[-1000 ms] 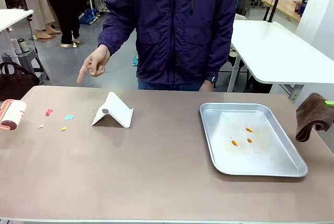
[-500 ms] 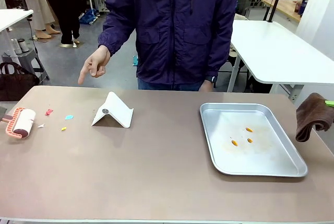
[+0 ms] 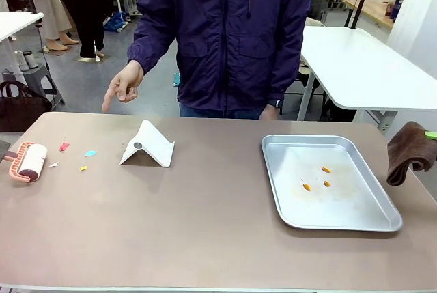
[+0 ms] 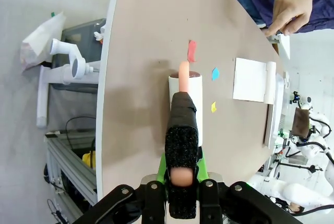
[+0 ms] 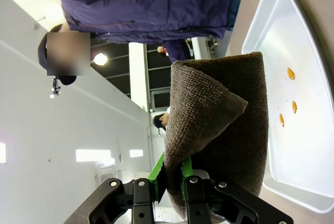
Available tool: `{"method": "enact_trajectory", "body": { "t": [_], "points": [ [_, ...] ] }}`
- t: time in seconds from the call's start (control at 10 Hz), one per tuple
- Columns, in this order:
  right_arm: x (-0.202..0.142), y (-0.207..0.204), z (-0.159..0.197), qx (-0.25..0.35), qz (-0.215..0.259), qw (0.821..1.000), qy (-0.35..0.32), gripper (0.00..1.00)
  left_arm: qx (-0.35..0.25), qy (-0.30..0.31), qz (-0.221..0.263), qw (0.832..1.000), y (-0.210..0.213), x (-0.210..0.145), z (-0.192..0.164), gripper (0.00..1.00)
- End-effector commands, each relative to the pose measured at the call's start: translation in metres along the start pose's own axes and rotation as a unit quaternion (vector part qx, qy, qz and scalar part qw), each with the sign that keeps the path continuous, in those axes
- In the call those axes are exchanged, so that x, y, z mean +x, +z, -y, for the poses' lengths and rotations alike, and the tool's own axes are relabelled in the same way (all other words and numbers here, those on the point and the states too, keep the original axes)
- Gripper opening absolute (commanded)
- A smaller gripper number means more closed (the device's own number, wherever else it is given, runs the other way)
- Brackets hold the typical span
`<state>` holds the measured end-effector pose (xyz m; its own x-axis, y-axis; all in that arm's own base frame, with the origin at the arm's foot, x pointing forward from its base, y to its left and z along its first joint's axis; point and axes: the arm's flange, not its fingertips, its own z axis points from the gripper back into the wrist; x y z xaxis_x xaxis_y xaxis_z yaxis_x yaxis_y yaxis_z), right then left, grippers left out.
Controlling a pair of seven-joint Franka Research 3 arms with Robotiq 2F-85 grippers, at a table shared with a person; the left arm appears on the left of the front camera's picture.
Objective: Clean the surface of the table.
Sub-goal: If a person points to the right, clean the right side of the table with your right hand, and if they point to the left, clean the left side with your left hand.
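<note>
Table (image 3: pixel 205 238) bears scraps (image 3: pixel 90 153); wrist views show left fingers (image 4: pixel 207 198) gripping roller (image 4: pixel 194 109), right fingers (image 5: pixel 141 198) gripping cloth (image 5: pixel 224 130).

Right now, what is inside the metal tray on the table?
Three small orange bits lie apart near the middle of the metal tray, with a faint orange smear beside them. The table surface under the tray is covered.

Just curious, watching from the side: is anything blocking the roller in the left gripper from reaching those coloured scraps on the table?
Nothing visible does. The left gripper holds the lint roller at the left end of the table, and the scraps lie on bare tabletop right beside it. The white folded stand sits beyond them.
</note>
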<state>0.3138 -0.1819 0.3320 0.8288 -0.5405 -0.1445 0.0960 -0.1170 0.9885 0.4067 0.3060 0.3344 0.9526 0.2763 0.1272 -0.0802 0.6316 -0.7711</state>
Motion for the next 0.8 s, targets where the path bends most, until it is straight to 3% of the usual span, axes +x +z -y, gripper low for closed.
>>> {"method": "enact_trajectory", "body": {
  "t": [0.0, 0.4, 0.7],
  "points": [
    [0.000, 0.000, -0.004, 0.009, 0.000, 1.000, 0.002, 0.00, 0.009, 0.007, 0.005, 1.000, -0.010, -0.006, 0.005, 0.03],
    [0.000, 0.000, -0.004, 0.009, 0.000, 1.000, 0.002, 0.00, 0.017, 0.010, -0.003, 1.000, -0.029, -0.009, 0.013, 0.03],
    [0.000, 0.000, -0.004, 0.009, 0.000, 1.000, 0.002, 0.00, 0.023, 0.024, 0.019, 0.999, -0.055, -0.004, 0.027, 0.03]
  ]
}}
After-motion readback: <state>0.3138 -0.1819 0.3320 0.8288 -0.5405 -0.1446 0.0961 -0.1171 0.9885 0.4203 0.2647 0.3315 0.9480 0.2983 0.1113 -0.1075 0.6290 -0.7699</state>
